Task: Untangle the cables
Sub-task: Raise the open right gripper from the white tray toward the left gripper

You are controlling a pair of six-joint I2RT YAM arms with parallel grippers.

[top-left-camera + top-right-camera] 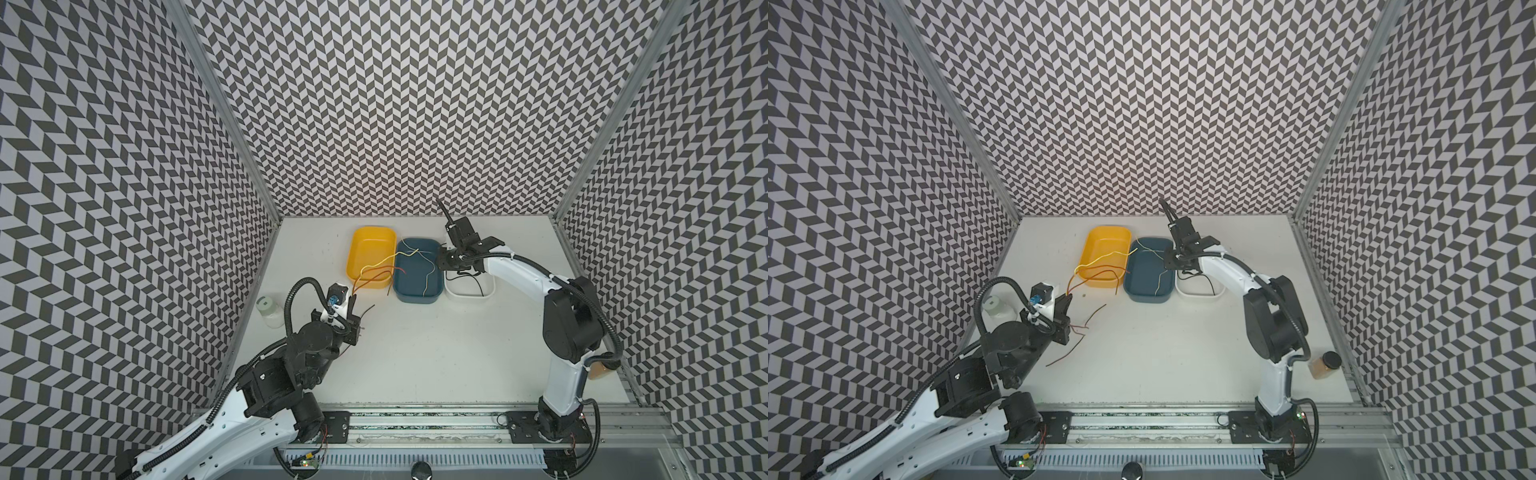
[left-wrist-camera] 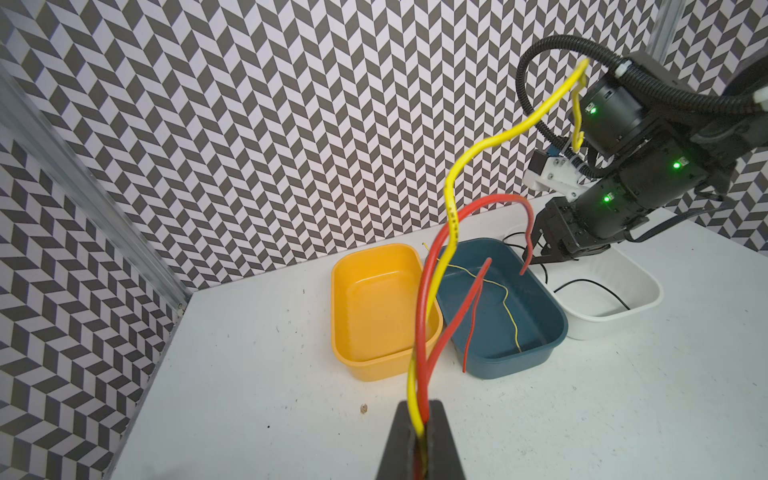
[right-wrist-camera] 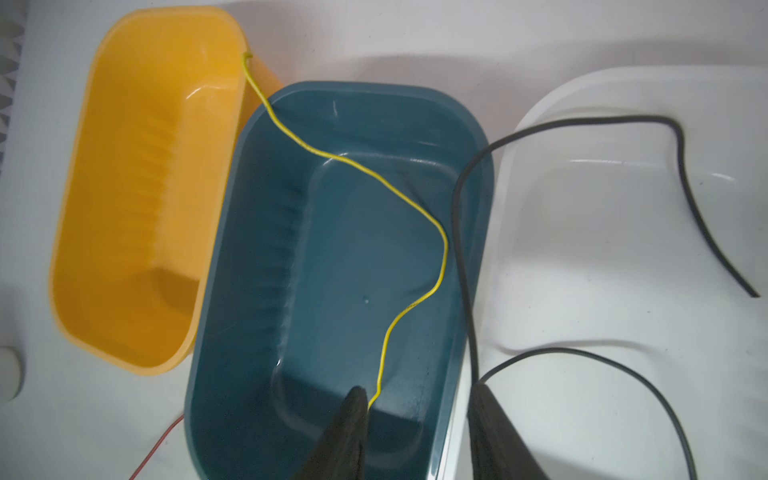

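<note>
cables (image 2: 419,316) being separated: left gripper (image 2: 419,409) clamping the yellow and red ones near yellow tray (image 2: 374,299), right gripper (image 3: 419,390) hovering unclenched over blue tray (image 3: 316,249). next probably needing one strand pinched, pulled clear.

cables (image 2: 420,316) | red, yellow: raised bunch | thin yellow: blue tray (image 2: 513,365) (black: white tray (image 2: 615,328))

1. The left claw (image 2: 419,409) is cut off by the picture's edge; the gripped ends of the cables (image 2: 419,324) vanish between its fingers (image 2: 399,440).
2. Beside the blue tray (image 3: 361,86), the white tray (image 3: 623,83) runs out of frame, a black cable (image 3: 582,119) with it.
3. The right claw (image 3: 419,390), over the blue tray's rim, is cropped at its base; in both top views the right arm (image 1: 519,270) hides its tips.
</note>
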